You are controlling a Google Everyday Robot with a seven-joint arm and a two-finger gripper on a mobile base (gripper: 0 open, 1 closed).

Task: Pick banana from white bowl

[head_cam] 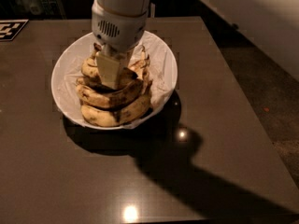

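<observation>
Several spotted fruits (100,118) heaped in white bowl (67,65) on bench (210,125), claw (113,78) low among them atop long banana (117,97), hold impossible to tell; already shut and rising, next wanting a straight lift clear.

We see a glossy dark brown table (219,139) reflecting two bright light spots (130,213), with speckled grey floor (273,83) to its right.

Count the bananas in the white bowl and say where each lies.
4 in view: front banana along the white bowl's near rim, second banana stacked on it, left banana behind, right banana beside the gripper, which is down on the pile's middle and may hide more.
</observation>
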